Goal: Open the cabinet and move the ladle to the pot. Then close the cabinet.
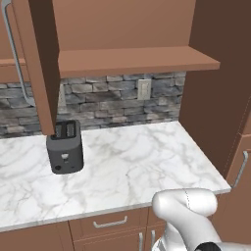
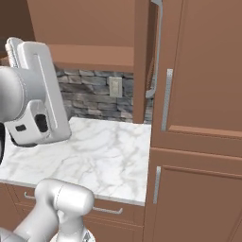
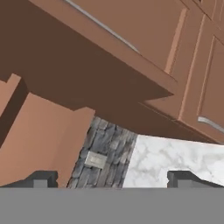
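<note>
Item one, my gripper (image 3: 112, 178): jaws spread wide, nothing between them; in the hand view the two dark fingertips (image 3: 41, 178) stand far apart at the bottom, looking at the stone backsplash (image 3: 105, 146) and the underside of the cabinet (image 3: 87, 83); item two, the cabinet: brown wood, wall-mounted, doors swung open; in the left base view one open door (image 1: 41, 63) stands edge-on at the left with its long silver bar handle (image 1: 14, 54) beside it, and the lower shelf (image 1: 132, 61) lies bare to view; in the right base view the other open door (image 2: 142, 61) stands edge-on with its handle (image 2: 157, 47) toward the right; item three, ladle and pot: I cannot place either from these views; item four, a marble counter (image 1: 127, 162) beneath the cabinet; item five, a dark toaster (image 1: 64, 147) on the counter at the left, just under the open door; item six, a wall outlet (image 1: 144, 89) set in the backsplash; item seven, a tall brown cupboard (image 2: 203, 118) with vertical silver handles at the counter's right end; item eight, low drawers (image 1: 110, 223) with short horizontal handles under the counter's front edge.
</note>
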